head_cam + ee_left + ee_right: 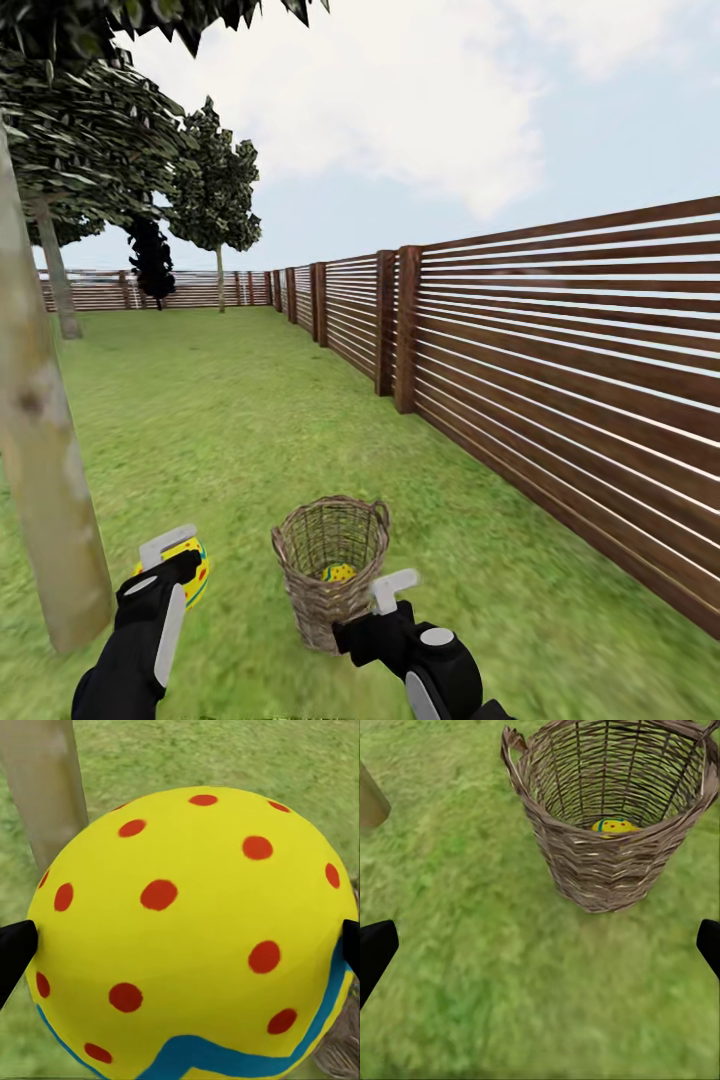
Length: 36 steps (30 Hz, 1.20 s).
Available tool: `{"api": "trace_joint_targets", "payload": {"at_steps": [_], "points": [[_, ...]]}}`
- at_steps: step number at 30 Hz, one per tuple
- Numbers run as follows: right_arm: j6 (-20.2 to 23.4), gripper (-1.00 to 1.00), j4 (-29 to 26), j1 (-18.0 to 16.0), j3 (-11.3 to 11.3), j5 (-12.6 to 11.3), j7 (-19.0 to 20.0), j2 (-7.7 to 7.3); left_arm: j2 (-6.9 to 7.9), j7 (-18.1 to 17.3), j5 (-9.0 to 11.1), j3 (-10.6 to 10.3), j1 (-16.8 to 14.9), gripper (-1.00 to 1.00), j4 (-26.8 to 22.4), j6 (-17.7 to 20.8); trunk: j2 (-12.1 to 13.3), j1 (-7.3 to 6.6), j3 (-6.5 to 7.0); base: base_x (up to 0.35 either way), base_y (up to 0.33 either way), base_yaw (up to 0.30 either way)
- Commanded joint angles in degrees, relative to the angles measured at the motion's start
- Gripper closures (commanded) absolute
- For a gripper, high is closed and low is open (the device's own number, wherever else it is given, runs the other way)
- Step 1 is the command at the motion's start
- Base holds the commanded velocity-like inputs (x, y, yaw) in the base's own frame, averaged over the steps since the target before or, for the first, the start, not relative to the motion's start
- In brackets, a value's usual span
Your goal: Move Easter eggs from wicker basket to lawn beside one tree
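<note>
Progress, as I judge it, stands mid-task. Going left to right in the head view: a slim, pale beige-grey mottled tree trunk [45, 500] rises from the short green lawn [230, 420] at the left edge. Just right of it, my left gripper [175, 570] is clamped on a yellow Easter egg with red dots and a blue zigzag band [192, 572]. In the left wrist view that egg [191, 937] sits between the dark fingertips [15, 952], its rounded, dotted end facing back toward the wrist, so its long axis seems to run along the fingers.

Further right stands the round, brown, open-weave wicker basket [330, 570], upright on the grass. A second egg [339, 573] lies at its bottom; too little of it shows to tell its axis. I cannot see a third egg.

My right gripper [392, 592] hangs near the basket's rim, its fingers spread apart and holding nothing. A dark brown slatted wooden fence [560, 380] closes the right side.

The held egg is not yet set down.
</note>
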Motion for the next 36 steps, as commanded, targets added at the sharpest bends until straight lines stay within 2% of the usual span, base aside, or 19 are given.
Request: {"api": "trace_joint_targets", "payload": {"at_steps": [1,4,17,25,30,36], "points": [[0.2,-1.00,-0.1,0.0,0.0,-0.6,-0.6,-0.01,-0.01,0.0,-0.3,0.1,-0.1,1.00,0.0,0.4,0.0,-0.01,-0.09,-0.005,-0.001,0.274],[0.2,-1.00,-0.1,0.0,0.0,-0.6,-0.6,-0.01,0.23,0.0,-0.1,0.2,-0.1,1.00,1.7,0.6,0.0,-0.01,-0.16,-0.002,-0.001,0.277],[0.2,-1.00,0.0,0.0,0.0,-0.6,-0.6,-0.01,0.44,0.2,0.1,0.2,-1.0,1.00,15.5,0.6,0.0,-0.01,-0.50,0.013,0.000,0.279],[0.2,-1.00,0.1,0.0,0.0,-0.6,-0.6,-0.01,0.45,0.3,0.5,0.2,-1.2,1.00,16.5,0.6,0.0,-0.01,-0.73,0.088,0.000,0.277],[0.2,-1.00,0.1,0.0,0.8,-0.6,-0.6,-0.01,0.45,0.2,0.4,0.2,-1.3,1.00,17.5,0.6,0.0,-0.01,-0.87,0.143,0.000,0.277],[0.2,-1.00,0.1,0.0,1.0,-0.6,-0.6,-0.01,0.77,0.2,2.3,0.2,-4.6,1.00,26.2,0.6,0.0,-0.01,-1.05,0.140,0.000,0.277]]}}
